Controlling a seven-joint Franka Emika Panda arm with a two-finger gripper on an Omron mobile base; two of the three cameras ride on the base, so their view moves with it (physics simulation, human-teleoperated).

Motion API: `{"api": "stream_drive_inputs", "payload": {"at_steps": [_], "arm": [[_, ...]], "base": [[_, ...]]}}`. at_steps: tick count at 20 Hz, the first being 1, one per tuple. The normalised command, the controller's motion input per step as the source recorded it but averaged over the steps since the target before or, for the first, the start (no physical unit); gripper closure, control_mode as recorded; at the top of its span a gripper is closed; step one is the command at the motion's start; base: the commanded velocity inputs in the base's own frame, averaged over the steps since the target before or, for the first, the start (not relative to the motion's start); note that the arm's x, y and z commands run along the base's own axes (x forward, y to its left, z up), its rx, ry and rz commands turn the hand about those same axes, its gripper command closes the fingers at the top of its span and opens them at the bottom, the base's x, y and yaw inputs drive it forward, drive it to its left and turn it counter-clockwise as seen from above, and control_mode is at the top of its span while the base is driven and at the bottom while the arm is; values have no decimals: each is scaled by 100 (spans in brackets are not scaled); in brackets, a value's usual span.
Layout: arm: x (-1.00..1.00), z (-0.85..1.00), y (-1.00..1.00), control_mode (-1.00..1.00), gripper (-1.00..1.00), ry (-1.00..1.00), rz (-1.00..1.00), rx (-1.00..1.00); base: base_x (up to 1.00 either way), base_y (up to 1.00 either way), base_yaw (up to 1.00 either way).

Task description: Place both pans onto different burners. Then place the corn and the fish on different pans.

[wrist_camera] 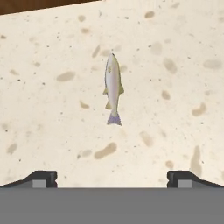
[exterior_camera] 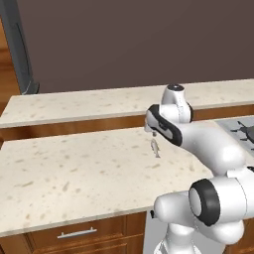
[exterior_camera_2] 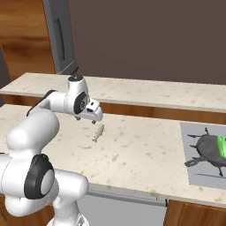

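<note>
From the left base view, the end effector (exterior_camera: 154,133) hung just above the speckled desk (exterior_camera: 64,173), and the fish (exterior_camera: 155,148) lay on the desk just beyond it toward 6 o'clock, apart from the tips. The fish's long axis ran roughly 12 to 6 in that picture. A corner of the hob (exterior_camera: 243,130) with its wire grate showed at 3 o'clock, well apart from the fish.

Across in the right base view, the end effector (exterior_camera_2: 92,119) sat above the desk (exterior_camera_2: 141,154) with the fish (exterior_camera_2: 98,132) just beside it toward 5 o'clock, body slanting from 1 to 7. Far off at 3 o'clock the hob (exterior_camera_2: 194,176) carried a grey pan (exterior_camera_2: 209,148) holding the green corn (exterior_camera_2: 221,146), so that pan was taken; the second pan I could not make out.

Through the hand view, the fish (wrist_camera: 113,89) lay flat on the desk (wrist_camera: 52,131) at 12 o'clock from the end effector (wrist_camera: 112,179), head away and violet tail nearest. The two tips were spread wide and held nothing. Its long axis pointed straight along the line of sight, crossing the line between the tips, so they would meet it across its narrow body. My judgement: the coming move turns on going forward and down over the fish, no twist needed.
</note>
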Motion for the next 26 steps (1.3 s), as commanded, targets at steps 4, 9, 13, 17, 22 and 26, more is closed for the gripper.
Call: {"api": "stream_drive_inputs", "payload": {"at_steps": [4,9,13,17,22,26], "arm": [[41,-26,0,-100,-100,0,1,0],[44,-32,0,-100,-100,0,0,0],[41,-34,-6,-100,-100,0,0,0],[28,-37,-13,-100,-100,0,2,0],[24,-30,-9,-100,-100,0,1,1],[25,-27,0,-100,-100,0,0,0]], "base": [[0,0,0],[0,0,0],[0,0,0],[0,0,0],[0,0,0],[0,0,0]]}}
